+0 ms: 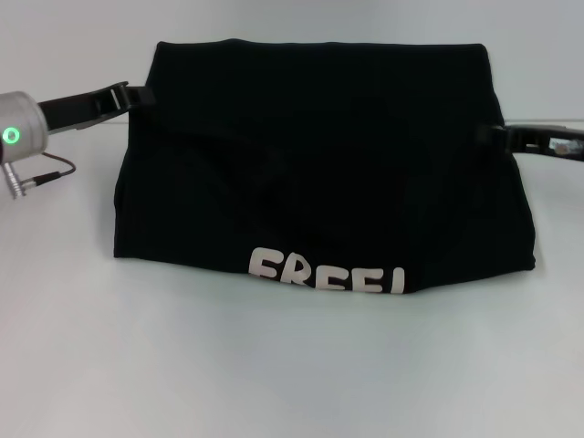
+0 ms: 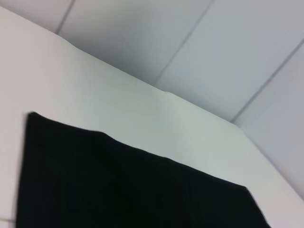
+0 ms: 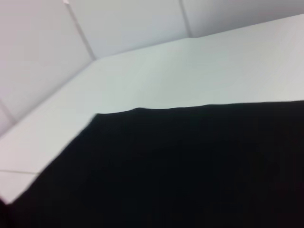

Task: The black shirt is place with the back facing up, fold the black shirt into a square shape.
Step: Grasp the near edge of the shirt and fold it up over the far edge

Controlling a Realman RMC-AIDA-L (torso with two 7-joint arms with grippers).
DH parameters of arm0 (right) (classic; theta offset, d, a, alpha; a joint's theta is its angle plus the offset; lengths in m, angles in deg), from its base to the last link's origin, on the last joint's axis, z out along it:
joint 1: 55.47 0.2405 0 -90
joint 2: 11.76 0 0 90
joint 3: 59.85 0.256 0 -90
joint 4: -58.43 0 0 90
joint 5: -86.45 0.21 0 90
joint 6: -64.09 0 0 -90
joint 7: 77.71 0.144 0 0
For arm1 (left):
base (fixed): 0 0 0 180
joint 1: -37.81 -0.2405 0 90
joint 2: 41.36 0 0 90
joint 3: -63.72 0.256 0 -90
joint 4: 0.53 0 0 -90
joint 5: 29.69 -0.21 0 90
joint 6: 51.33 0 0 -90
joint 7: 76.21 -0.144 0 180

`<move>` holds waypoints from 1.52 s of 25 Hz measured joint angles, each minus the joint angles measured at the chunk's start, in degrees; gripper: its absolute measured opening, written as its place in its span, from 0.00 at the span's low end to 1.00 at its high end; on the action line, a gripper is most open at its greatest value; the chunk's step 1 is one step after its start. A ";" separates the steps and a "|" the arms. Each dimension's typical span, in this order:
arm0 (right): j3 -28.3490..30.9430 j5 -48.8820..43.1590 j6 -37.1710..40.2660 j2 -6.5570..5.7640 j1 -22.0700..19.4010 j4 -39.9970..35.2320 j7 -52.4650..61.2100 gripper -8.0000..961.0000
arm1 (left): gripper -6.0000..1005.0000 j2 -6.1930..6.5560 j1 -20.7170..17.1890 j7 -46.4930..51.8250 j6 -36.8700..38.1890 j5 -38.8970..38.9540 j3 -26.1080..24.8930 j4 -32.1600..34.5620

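The black shirt (image 1: pixel 319 164) lies folded on the white table (image 1: pixel 274 365), wider at the near edge than at the far edge. White letters (image 1: pixel 326 272) show along its near edge. My left gripper (image 1: pixel 141 95) is at the shirt's left side edge near the far corner and looks shut on the fabric. My right gripper (image 1: pixel 493 137) is at the right side edge and also looks shut on the fabric. The shirt fills the lower part of the left wrist view (image 2: pixel 118 190) and of the right wrist view (image 3: pixel 190 166). Neither wrist view shows fingers.
White table surface surrounds the shirt on all sides. A pale wall with panel seams (image 2: pixel 199 42) stands behind the table's far edge. A cable (image 1: pixel 50 164) hangs from my left arm above the table at the left.
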 joint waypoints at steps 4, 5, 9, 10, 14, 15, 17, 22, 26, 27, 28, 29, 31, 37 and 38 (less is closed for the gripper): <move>-3.72 0.14 -8.00 0.42 2.82 0.74 1.33 0.07 | 0.03 -0.14 1.89 -1.45 -4.85 0.15 0.28 -1.88; -4.21 0.18 -9.09 0.49 3.27 0.75 1.35 0.07 | 0.03 -0.22 2.25 -1.64 -5.87 0.16 0.32 -2.04; -4.75 0.20 -12.69 0.56 4.79 0.80 1.47 0.07 | 0.04 -0.67 3.76 -2.75 -11.23 0.19 0.32 -2.44; -4.76 0.21 -13.35 0.57 4.98 0.95 1.47 0.07 | 0.04 -0.78 4.07 -3.25 -12.80 0.30 0.30 -2.83; -4.79 0.54 -16.87 0.57 5.29 3.17 1.39 0.08 | 0.04 -1.28 4.55 -6.20 -17.69 2.18 0.30 -5.08; -4.80 0.66 -17.79 0.57 5.29 3.96 1.21 0.08 | 0.04 -1.58 4.53 -7.43 -19.35 3.24 0.29 -5.77; -4.82 1.01 -19.94 0.57 5.31 5.47 0.72 0.08 | 0.04 -2.13 4.40 -9.37 -21.82 5.11 0.30 -6.62; -4.85 2.51 -23.63 1.15 5.29 7.87 -0.99 0.08 | 0.04 -4.39 3.93 -16.24 -27.26 10.01 0.31 -8.22; -4.68 3.25 -24.12 1.89 4.92 8.20 -1.63 0.08 | 0.04 -5.01 3.90 -17.99 -27.79 10.52 0.30 -8.93; -4.61 3.25 -24.12 1.97 4.83 8.20 -1.45 0.09 | 0.04 -5.07 3.92 -18.06 -27.76 10.50 0.30 -8.98; -4.53 3.25 -24.09 2.02 4.69 8.20 -1.16 0.09 | 0.04 -5.09 3.97 -18.04 -27.64 10.41 0.34 -9.00; -4.51 3.25 -23.93 2.04 4.57 8.18 -0.85 0.09 | 0.04 -5.10 4.01 -17.99 -27.52 10.29 0.60 -9.02; -4.61 3.25 -23.17 2.05 4.27 7.91 -0.08 0.09 | 0.04 -5.14 4.06 -17.83 -27.31 10.24 2.19 -9.03; -4.90 3.21 -21.27 2.05 3.38 6.77 2.02 0.18 | 0.12 -5.29 3.89 -17.76 -27.71 10.38 5.17 -8.95; -4.90 3.21 -21.16 2.07 3.13 6.28 2.38 0.22 | 0.16 -5.29 3.80 -17.75 -28.07 10.38 5.22 -8.84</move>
